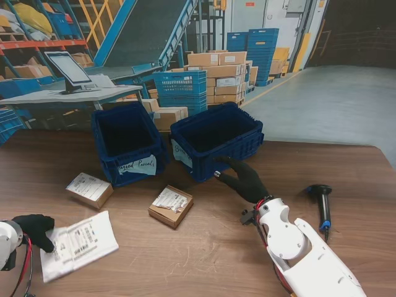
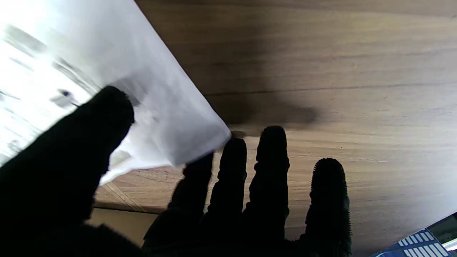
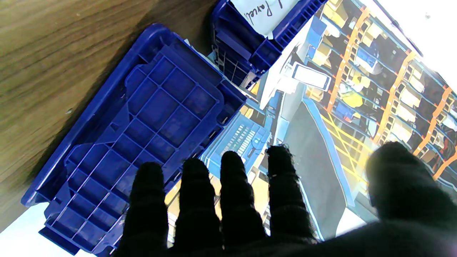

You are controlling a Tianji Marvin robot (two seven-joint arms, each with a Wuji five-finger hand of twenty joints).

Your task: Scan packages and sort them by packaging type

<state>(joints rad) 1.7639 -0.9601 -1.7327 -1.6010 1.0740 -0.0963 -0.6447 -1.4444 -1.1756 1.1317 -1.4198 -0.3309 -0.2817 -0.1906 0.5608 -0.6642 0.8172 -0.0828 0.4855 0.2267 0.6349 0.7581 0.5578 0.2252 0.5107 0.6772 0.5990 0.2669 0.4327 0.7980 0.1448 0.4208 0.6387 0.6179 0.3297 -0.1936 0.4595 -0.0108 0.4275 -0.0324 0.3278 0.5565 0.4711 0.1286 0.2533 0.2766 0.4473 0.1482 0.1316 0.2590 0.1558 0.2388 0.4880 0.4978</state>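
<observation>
Two hands: both in black gloves, one at each side of the wooden worktop (image 1: 204, 260).
Left hand (image 1: 34, 230): thumb and fingers (image 2: 232, 167) are closing around one corner of the white poly mailer (image 1: 77, 242); the other fingers are spread over bare wood.
White poly mailer: flat at the near left, label up, long axis slanting away to the right.
Right hand (image 1: 244, 178): fingers (image 3: 235, 185) straight and apart, holding nothing, reaching toward the near wall of the right blue bin (image 1: 216, 139).
Right arm: white, stretched diagonally from the near right corner.
Left blue bin (image 1: 127, 142): beside the right one, carrying a handwritten paper label.
Two cardboard boxes (image 1: 90, 189) (image 1: 171, 206): labelled, lying between the bins and the mailer.
Handheld scanner (image 1: 322, 204): black, lying well right of the right hand.
</observation>
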